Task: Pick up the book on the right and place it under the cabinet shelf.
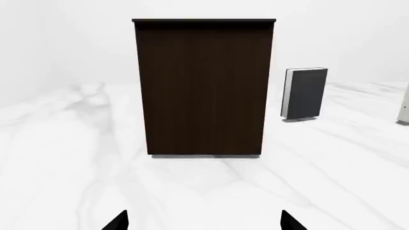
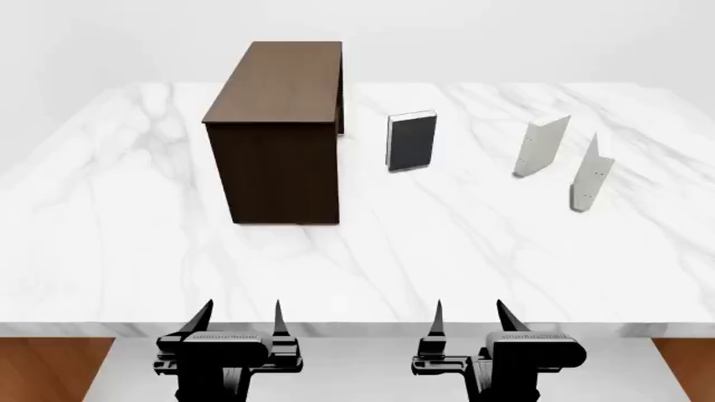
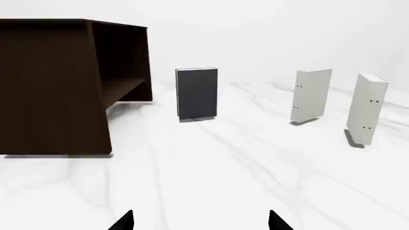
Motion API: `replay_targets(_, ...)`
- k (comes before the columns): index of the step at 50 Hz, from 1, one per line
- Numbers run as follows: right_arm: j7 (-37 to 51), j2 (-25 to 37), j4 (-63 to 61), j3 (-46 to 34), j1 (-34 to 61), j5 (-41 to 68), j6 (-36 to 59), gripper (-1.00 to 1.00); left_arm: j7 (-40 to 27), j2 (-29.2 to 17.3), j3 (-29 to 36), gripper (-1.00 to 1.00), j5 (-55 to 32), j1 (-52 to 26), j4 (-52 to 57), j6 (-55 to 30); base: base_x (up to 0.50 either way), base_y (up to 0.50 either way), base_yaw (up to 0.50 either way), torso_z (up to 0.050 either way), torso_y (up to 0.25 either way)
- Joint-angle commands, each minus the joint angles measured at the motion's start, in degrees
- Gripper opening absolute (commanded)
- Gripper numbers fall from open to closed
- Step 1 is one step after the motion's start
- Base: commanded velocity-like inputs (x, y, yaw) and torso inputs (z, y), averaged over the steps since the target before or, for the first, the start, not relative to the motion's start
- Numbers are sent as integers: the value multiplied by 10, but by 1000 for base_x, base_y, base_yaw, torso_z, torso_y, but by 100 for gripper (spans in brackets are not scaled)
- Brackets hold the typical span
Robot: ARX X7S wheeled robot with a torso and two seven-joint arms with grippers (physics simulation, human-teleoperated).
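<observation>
Book point(image 2: 591, 174) beyond right pincer point(image 2: 468, 316) (apart).

My white marble-veined table point(image 2: 470, 251) carries four things, all standing well apart: a large dark brown wooden cabinet point(image 2: 280, 134) at my left, a black-covered book point(image 2: 411, 141) just beside it, then two slim pale grey-white books point(image 2: 542, 146) point(image 2: 590, 174) at my right, both upright.
</observation>
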Motion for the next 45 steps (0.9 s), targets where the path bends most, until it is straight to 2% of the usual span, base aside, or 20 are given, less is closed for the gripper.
replay_targets(1,12,9,-3,-11,0,8,3,100,-10,-9,10,100,-10,0,5,-3,0,0,0,0,0)
replay_targets(9,44,23,-45,-36,2,4,33,100,-21,-21,22,100,-39,-2,49,-32,0,0,0,0,0)
replay_targets(19,48,41,-206,-28,34,42,174,100,-40,-43,36,100,-52,-56,222,-195,0,0,0,0,0)
replay_targets(26,57,62,-295,-35,72,35,251,100,-53,-50,26,100,-79,-116,312,-299,0,0,0,0,0)
replay_targets(34,51,83,-362,-30,132,47,333,100,-62,-73,32,100,-82,-210,366,-398,0,0,0,0,0)
replay_targets(45,59,92,-399,-35,228,49,420,100,-70,-79,33,100,-98,-306,396,-484,0,0,0,0,0)
